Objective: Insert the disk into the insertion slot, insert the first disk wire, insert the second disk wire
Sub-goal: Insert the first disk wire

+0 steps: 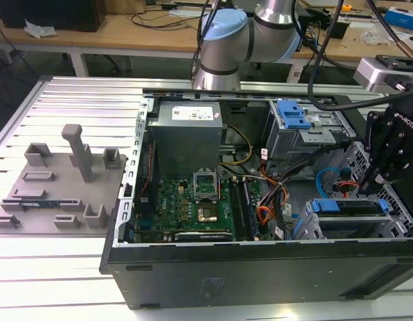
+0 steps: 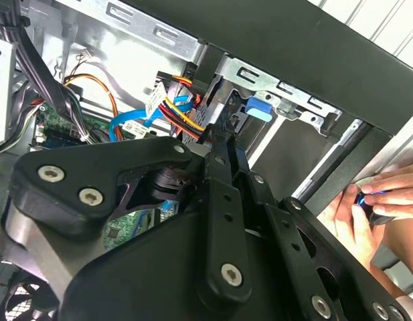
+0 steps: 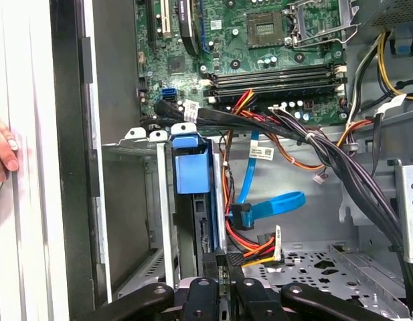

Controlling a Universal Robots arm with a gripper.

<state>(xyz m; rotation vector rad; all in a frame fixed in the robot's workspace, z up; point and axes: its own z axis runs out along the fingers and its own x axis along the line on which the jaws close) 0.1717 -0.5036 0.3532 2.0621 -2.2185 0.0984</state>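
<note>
The disk [image 3: 193,170], in its blue carrier, sits inside the insertion slot [image 3: 144,200], a low grey perforated cage at the exterior view's right [image 1: 306,224]. A blue disk wire [image 3: 276,204] ends in a connector against the disk's edge. A second disk wire [image 3: 260,249], a red, yellow and black bundle, ends in a black connector between the fingertips. My gripper [image 3: 224,264] is shut on that black connector right beside the disk, with the same bundle [image 2: 183,110] just past the gripper [image 2: 223,140]. In the exterior view the gripper [image 1: 370,184] hangs over the cage.
A taller grey bay with a blue latch [image 1: 293,114] stands behind the cage. Black cable bundles [image 3: 326,154] cross above the motherboard [image 1: 193,207]. A person's hand [image 3: 2,150] rests outside the case wall [image 3: 72,167], and fingers [image 2: 367,207] hold a small object. A grey fixture plate [image 1: 59,180] lies at the exterior view's left.
</note>
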